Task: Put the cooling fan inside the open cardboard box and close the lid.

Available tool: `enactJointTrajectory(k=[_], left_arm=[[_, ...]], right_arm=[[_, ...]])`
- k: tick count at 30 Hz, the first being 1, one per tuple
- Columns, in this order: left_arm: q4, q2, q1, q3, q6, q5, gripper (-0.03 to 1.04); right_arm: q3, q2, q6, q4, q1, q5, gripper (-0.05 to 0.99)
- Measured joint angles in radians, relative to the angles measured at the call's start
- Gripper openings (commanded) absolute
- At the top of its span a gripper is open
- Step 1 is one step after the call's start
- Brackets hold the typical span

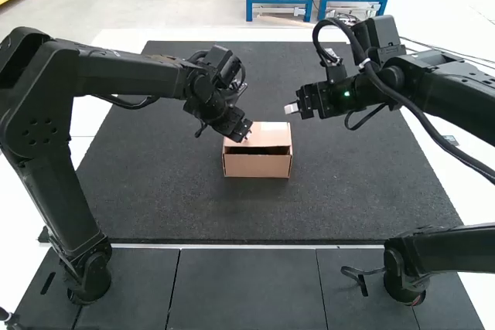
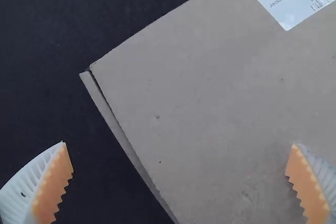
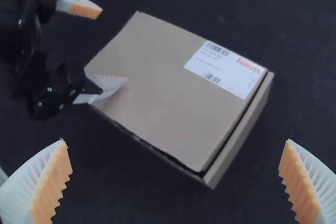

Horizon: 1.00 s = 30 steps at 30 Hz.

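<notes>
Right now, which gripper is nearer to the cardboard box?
Left. The left gripper hangs open over the left edge of the box; the right gripper is apart, higher and to its right.

Surface: I see a black mat (image 1: 155, 191) over a white table (image 1: 473, 205).
On mat: one cardboard box (image 1: 257, 158), lid down, mid-mat.

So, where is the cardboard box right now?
In the high view the cardboard box sits near the middle of the black mat, with the left gripper at its left edge and the right gripper farther off to its right.
</notes>
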Motion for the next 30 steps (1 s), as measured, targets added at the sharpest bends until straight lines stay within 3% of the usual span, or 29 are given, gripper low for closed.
enactJointTrajectory(k=[18,26,30], left_arm=[[0.095,0.000,0.000,-0.086,0.000,0.000,0.96],[0.184,-0.028,0.000,-0.158,-0.008,0.004,0.96],[0.173,-0.030,0.000,-0.156,-0.010,0.006,0.96]], right_arm=[[0.000,-0.027,-0.058,-0.102,0.005,-0.004,0.90],[0.000,-0.027,-0.064,-0.117,0.006,-0.004,0.90],[0.000,-0.032,-0.067,-0.121,0.006,-0.004,0.90]])
